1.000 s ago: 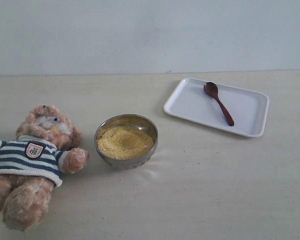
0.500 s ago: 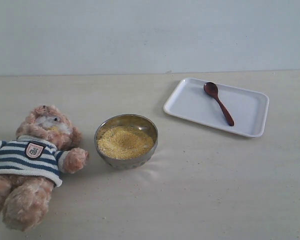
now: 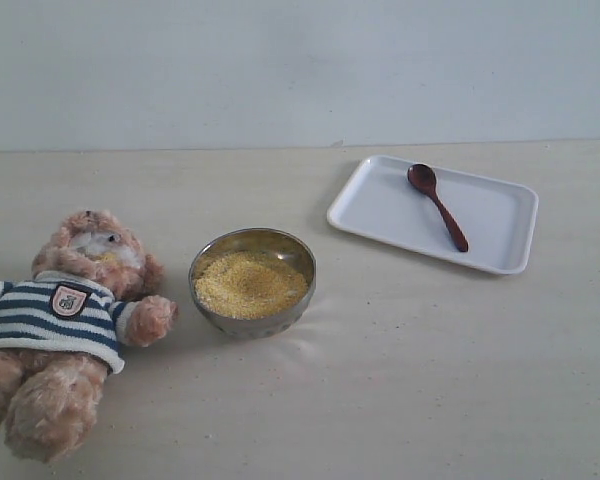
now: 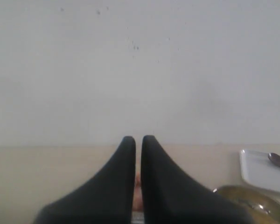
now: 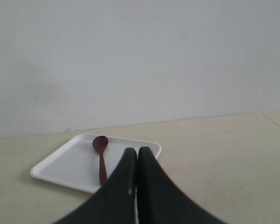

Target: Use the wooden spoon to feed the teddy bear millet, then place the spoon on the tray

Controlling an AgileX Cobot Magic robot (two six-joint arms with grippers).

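The teddy bear [image 3: 65, 320] in its striped shirt lies on its back at the table's left. Beside its paw stands the metal bowl [image 3: 252, 281] filled with yellow millet [image 3: 249, 283]. The dark wooden spoon [image 3: 437, 205] lies in the white tray [image 3: 380, 210] at the back right, bowl end away from the front. Neither arm shows in the exterior view. My left gripper [image 4: 138, 138] is shut and empty, with the metal bowl [image 4: 252, 200] and tray [image 4: 261, 172] off to one side. My right gripper [image 5: 137, 150] is shut and empty, short of the tray [image 5: 65, 163] and spoon [image 5: 101, 158].
A plain pale wall [image 3: 300, 70] backs the beige table [image 3: 430, 380]. A sliver of the bear's fur [image 4: 138, 186] shows between the left fingers.
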